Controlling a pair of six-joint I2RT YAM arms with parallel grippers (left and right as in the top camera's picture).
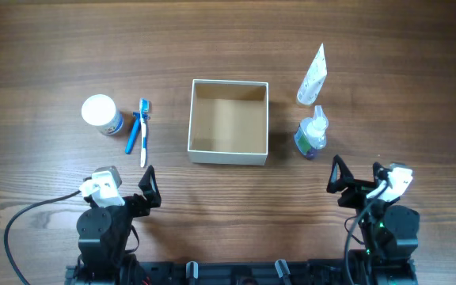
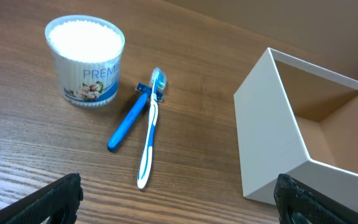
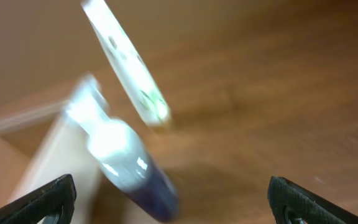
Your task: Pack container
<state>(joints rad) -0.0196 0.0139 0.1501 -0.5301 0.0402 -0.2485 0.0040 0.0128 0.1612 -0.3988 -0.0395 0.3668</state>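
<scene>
The container [image 1: 203, 152], a square white box with a tan inside, stands empty at the table's middle; it also shows in the left wrist view [image 2: 266, 137]. Left of it lie a blue-and-white toothbrush [image 1: 143, 131] [image 2: 149, 134], a blue razor [image 1: 134, 132] [image 2: 129, 119] and a round white-lidded jar [image 1: 101, 114] [image 2: 86, 59]. Right of it stand a clear pump bottle with purple liquid [image 1: 312, 133] [image 3: 126, 165] and a white tube [image 1: 312, 74] [image 3: 126, 68]. My left gripper [image 1: 150, 188] [image 2: 176, 211] is open and empty near the front edge. My right gripper [image 1: 337, 176] [image 3: 173, 211] is open and empty just before the bottle.
The wooden table [image 1: 54, 47] carries nothing else. The two arm bases sit at the front edge, each with a cable.
</scene>
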